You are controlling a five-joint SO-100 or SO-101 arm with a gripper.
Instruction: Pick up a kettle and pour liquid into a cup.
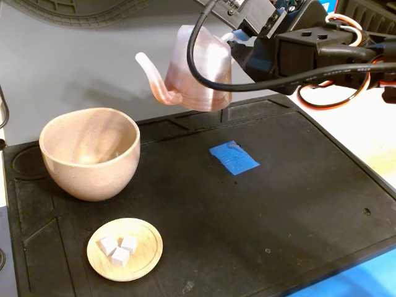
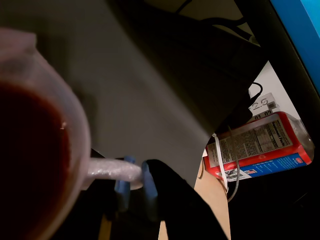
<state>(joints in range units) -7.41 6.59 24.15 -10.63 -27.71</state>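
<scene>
Your gripper point(image 1: 238, 44) pinches the kettle point(image 1: 198, 71) aloft, spout toward nine o'clock, to the right of the cup point(image 1: 90, 151).

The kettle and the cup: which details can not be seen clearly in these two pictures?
- Kettle: handle hidden behind gripper and cable, fixed view.
- Liquid: dark blurred mass; body cut off at the left edge, wrist view.
- Cup: floor hidden by its near wall, fixed view; absent from wrist view.

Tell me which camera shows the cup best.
The fixed view: the cup shows whole on the black mat, interior visible, left of and below the raised kettle. The wrist view shows none of it, only the kettle held in the jaws.
</scene>
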